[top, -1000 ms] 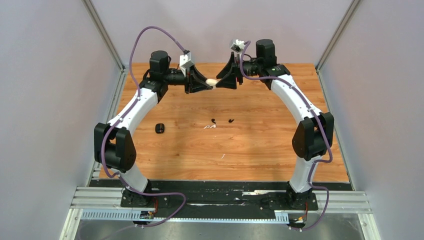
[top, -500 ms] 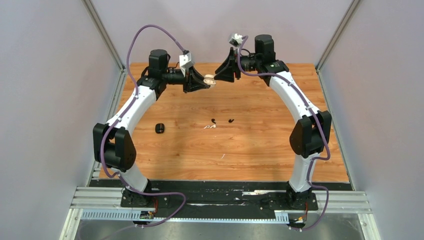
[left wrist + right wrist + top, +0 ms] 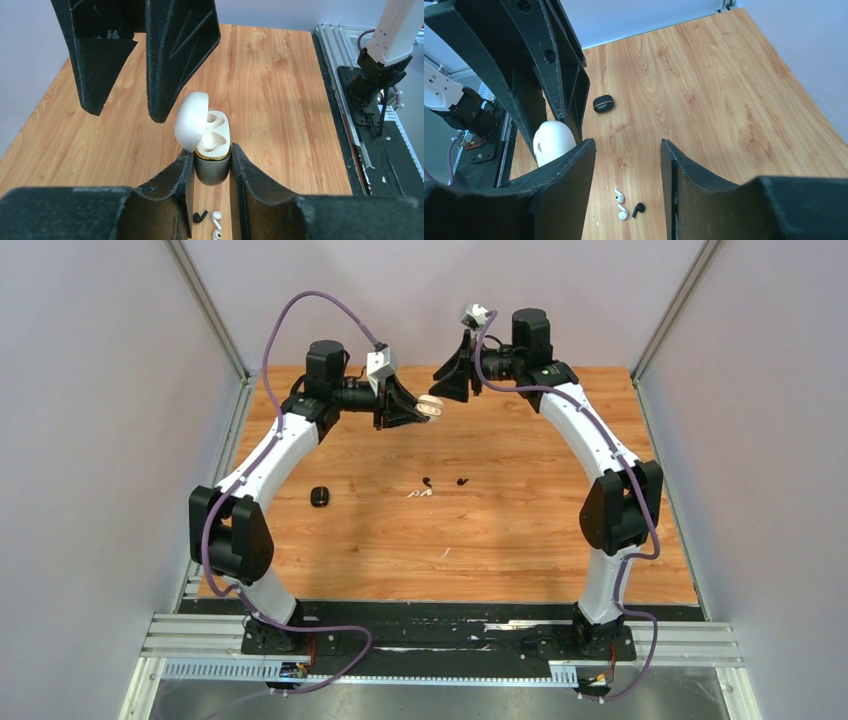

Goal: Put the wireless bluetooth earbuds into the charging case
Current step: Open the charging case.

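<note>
My left gripper (image 3: 425,410) (image 3: 211,150) is shut on the charging case (image 3: 212,167), held high above the table. The case's white lid (image 3: 192,122) stands open over two empty sockets. My right gripper (image 3: 452,385) (image 3: 628,150) hangs open just right of the case, apart from it and holding nothing. In the right wrist view the lid (image 3: 553,142) shows beside its left finger. Down on the table lie two white earbuds (image 3: 619,195) (image 3: 622,214) and a black earbud (image 3: 638,209). The top view shows the white earbuds (image 3: 418,494), that black earbud (image 3: 428,481) and a second black earbud (image 3: 461,481).
A small black case (image 3: 319,496) (image 3: 603,104) lies shut on the wooden table (image 3: 520,530), left of the earbuds. Grey walls close in the table on both sides and at the back. The arm bases stand on a black rail (image 3: 440,625) at the near edge.
The right gripper, which was touching the case, has drawn back. The case's lid has swung open. The left gripper still holds the case, shifted slightly right.
</note>
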